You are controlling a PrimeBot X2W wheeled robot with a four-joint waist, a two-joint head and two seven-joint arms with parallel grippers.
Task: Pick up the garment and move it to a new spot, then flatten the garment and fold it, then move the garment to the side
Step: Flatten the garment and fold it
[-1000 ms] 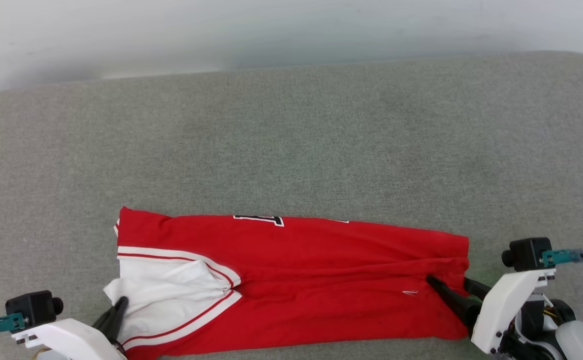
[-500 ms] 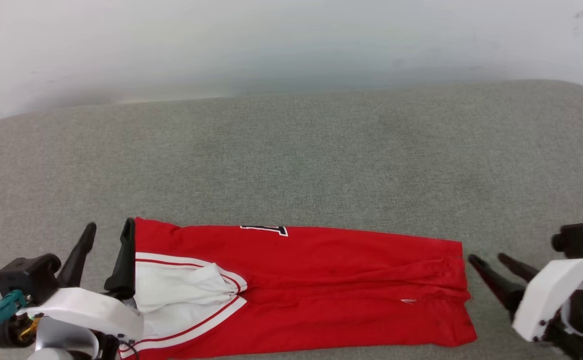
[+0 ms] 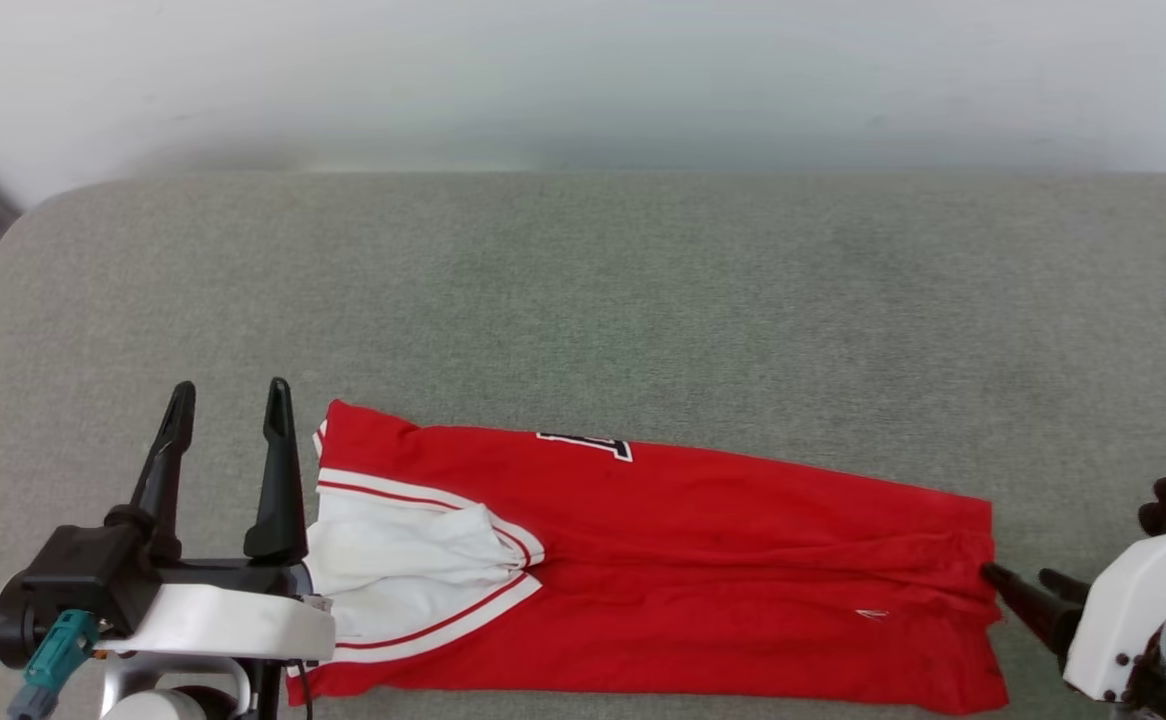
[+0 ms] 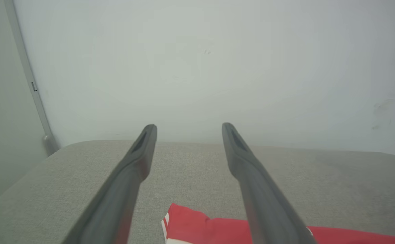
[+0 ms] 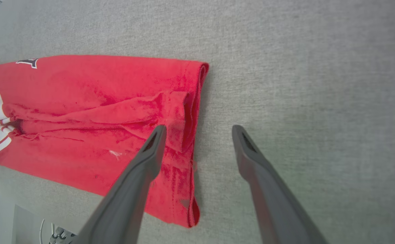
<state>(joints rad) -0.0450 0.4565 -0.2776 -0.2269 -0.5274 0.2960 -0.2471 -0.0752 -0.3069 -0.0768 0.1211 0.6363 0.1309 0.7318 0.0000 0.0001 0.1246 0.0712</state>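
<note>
Left hand (image 3: 230, 388) stands spread and empty just beside the garment (image 3: 693, 560), at its white-panelled end, in the head view. The right hand (image 3: 1018, 573) is released too, fingertips at the garment's opposite red end. The garment lies folded lengthwise on the grey cushion (image 3: 583, 280), its dark white-edged print (image 3: 584, 446) half tucked under and unreadable. Left wrist view: parted fingers (image 4: 143, 159) above the garment's corner. Right wrist view: one finger over the garment's red hem, the other over cushion beside it.
</note>
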